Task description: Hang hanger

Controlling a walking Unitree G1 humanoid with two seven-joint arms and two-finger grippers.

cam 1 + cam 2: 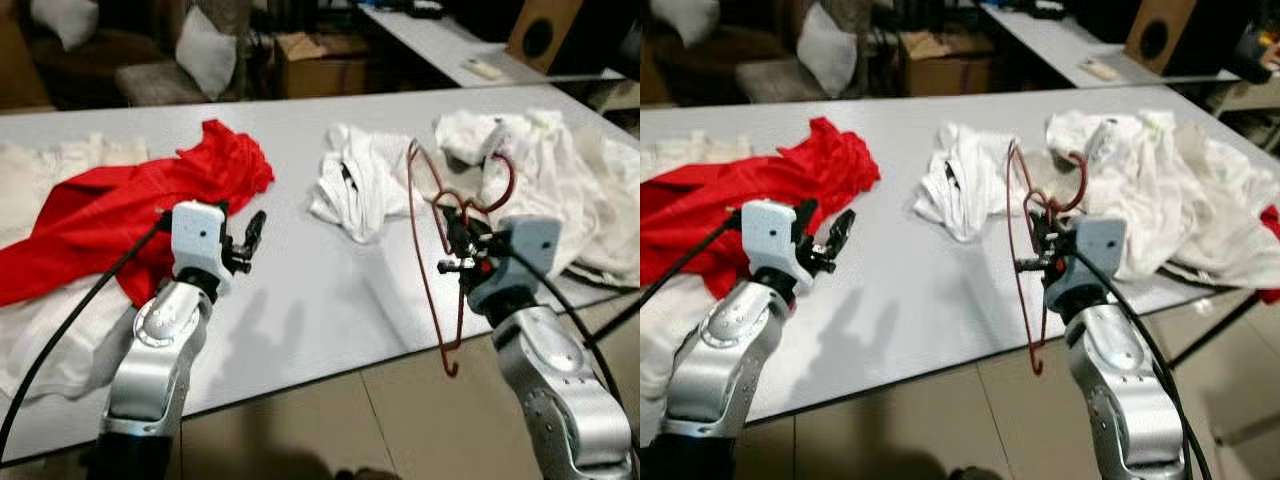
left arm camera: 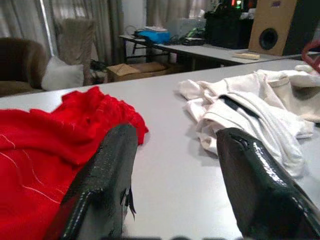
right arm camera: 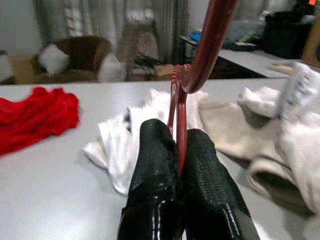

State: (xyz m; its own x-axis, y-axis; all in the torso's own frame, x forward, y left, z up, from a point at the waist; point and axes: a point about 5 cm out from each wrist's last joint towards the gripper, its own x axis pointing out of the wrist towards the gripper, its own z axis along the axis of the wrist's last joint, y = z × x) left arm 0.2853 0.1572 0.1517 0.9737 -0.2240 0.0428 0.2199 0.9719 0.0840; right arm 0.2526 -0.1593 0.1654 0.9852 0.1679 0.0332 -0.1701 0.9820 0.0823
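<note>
Dark red wire forms the hanger (image 1: 432, 262), which the right gripper (image 1: 458, 243) pinches with its two black fingers (image 3: 156, 165) pressed together on the wire, holding it upright above the near right edge of the grey table (image 1: 300, 290); the hook curls at the top and one end of the frame hangs down past the table edge over the tiled floor (image 1: 400, 420). On the near left, the left gripper (image 1: 250, 238) hovers just above the table with its fingers spread apart and nothing between them, pointing toward the middle of the tabletop. Just left of that gripper and running out to the left edge lies a red garment (image 1: 120, 215), spread partly over pale cloth (image 1: 40, 330) at the near left corner. Farther in, at the middle of the table, sits a crumpled white garment (image 1: 355, 185), and to its right a larger heap of white and cream clothing (image 1: 560, 190) covers the far right part of the table, behind the hanger. Beyond the table stand a cardboard box (image 1: 320, 60), a white cushion (image 1: 205, 50) on what looks like an armchair, though that part is dim, a second long table (image 1: 440, 40), and a wooden speaker box (image 1: 545, 30) at the far right.
</note>
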